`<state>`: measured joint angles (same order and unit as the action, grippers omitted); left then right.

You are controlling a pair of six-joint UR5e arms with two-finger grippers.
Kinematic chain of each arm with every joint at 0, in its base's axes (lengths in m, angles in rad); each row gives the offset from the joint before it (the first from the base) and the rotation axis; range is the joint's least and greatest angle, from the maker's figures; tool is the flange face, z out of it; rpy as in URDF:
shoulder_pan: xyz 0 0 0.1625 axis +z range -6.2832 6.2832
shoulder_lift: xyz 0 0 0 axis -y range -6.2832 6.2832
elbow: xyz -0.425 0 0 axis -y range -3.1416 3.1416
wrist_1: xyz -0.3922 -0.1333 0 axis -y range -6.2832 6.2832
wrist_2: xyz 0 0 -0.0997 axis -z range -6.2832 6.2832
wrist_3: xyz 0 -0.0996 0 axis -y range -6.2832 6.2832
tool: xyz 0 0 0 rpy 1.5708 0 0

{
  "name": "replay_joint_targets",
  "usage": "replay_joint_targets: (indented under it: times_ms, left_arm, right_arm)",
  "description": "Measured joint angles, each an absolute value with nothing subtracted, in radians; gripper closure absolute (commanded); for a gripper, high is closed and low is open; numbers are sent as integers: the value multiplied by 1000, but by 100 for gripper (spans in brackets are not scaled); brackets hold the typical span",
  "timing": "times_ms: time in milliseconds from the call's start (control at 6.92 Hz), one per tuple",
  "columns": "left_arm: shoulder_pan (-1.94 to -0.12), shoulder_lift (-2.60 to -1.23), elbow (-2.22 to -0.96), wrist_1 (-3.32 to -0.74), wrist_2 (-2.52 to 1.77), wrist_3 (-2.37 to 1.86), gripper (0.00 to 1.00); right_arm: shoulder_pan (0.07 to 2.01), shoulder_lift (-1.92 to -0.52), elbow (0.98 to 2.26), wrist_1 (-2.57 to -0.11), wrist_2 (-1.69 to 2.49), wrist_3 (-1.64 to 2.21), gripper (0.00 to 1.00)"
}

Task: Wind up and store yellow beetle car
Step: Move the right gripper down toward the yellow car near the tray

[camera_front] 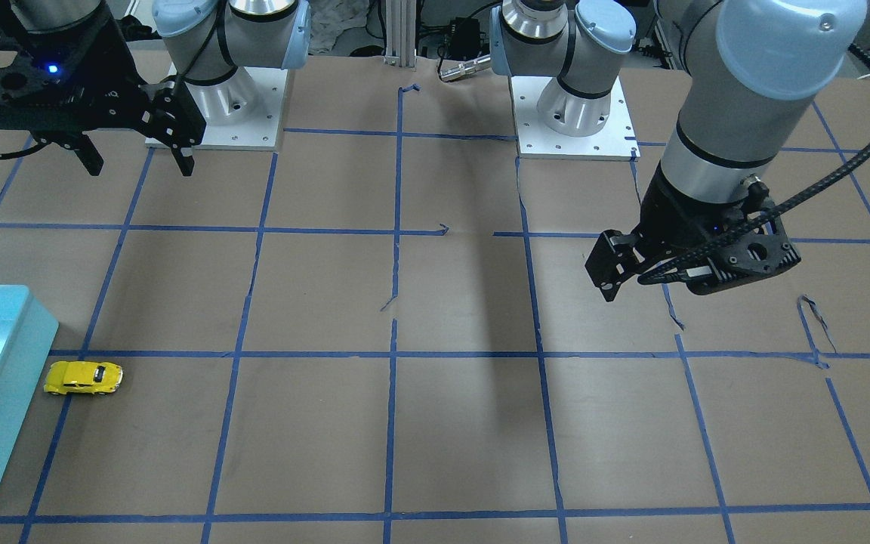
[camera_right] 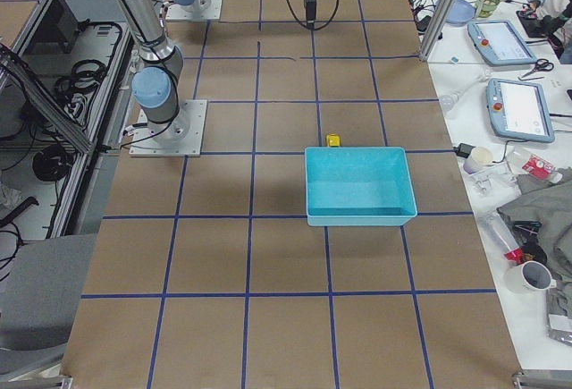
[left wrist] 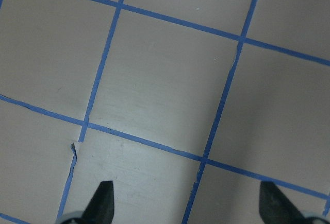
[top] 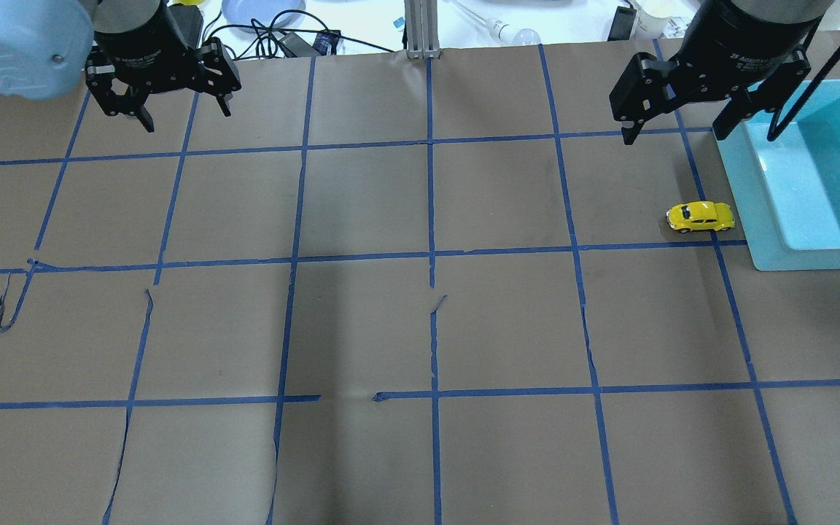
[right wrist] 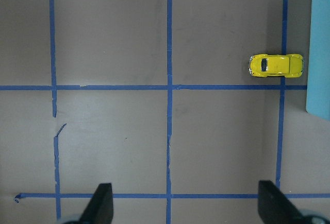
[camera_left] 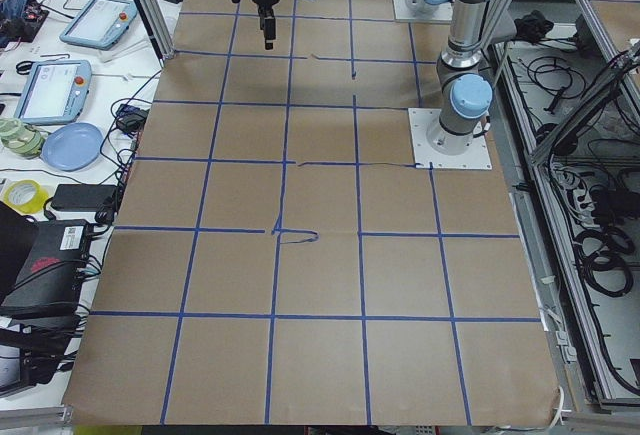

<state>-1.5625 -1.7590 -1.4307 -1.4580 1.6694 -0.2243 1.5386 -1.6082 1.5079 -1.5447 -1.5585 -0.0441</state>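
Yellow beetle car (top: 700, 216) just beside teal bin (top: 755, 211), left end effector (top: 185, 114) wide open and empty, right end effector (top: 675, 134) likewise

The beetle car (top: 700, 216) stands on the table (top: 427, 328), outside the bin (top: 814, 259) and just beside its wall, at the robot's right end. The right gripper (top: 675, 135) hangs above the table near both, touching neither. The left gripper (top: 187, 118) hangs well apart, over the opposite end.

One yellow beetle car (top: 700, 216), one turquoise bin (top: 755, 211), one left end effector (top: 188, 120), one right end effector (top: 674, 137).
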Motion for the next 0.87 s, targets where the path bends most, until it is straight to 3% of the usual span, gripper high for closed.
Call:
replay_joint_targets:
  times_ms: [434,867]
  left_arm:
    - [-1577,-1723,-1446,-1473,1618,-97,0]
    - [-1564,-1668,-1461,-1560,1571,79,0]
  right_arm:
    - [1537,-1519,1509,-1560,-1535,-252,0]
    - [1434,-1380,1510,-1682,-1503,-733,0]
